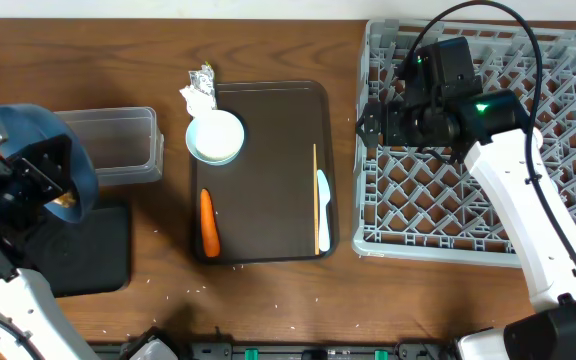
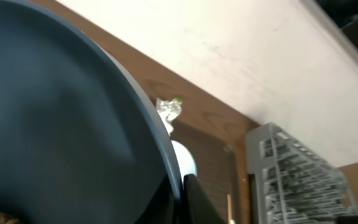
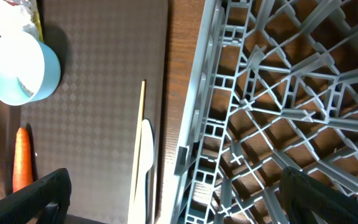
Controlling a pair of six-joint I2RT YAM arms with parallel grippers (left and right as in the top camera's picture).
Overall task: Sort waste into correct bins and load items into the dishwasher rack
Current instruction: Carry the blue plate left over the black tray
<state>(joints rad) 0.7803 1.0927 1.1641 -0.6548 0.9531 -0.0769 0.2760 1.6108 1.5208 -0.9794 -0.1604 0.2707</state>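
Note:
My left gripper (image 1: pixel 40 172) is shut on the rim of the large blue plate (image 1: pixel 28 125), holding it tilted above the black tray (image 1: pixel 93 255). A brown food lump (image 1: pixel 65 201) sits at the plate's lower edge. In the left wrist view the plate (image 2: pixel 61 137) fills the left half of the frame and the jaws (image 2: pixel 180 196) pinch its rim. My right gripper (image 1: pixel 373 125) is open and empty above the left edge of the grey rack (image 1: pixel 488 150); the right wrist view shows its jaws (image 3: pixel 179 199) wide apart. The white bowl and pink cup are out of view.
The dark brown serving tray (image 1: pixel 268 170) holds a light blue cup (image 1: pixel 215 137), carrot (image 1: pixel 208 222), chopstick (image 1: pixel 315 195) and knife (image 1: pixel 323 210). Napkin and foil wrapper (image 1: pixel 200 90) lie at its far left corner. A clear tub (image 1: pixel 118 145) stands behind the black tray. Rice grains (image 1: pixel 198 290) are scattered on the table.

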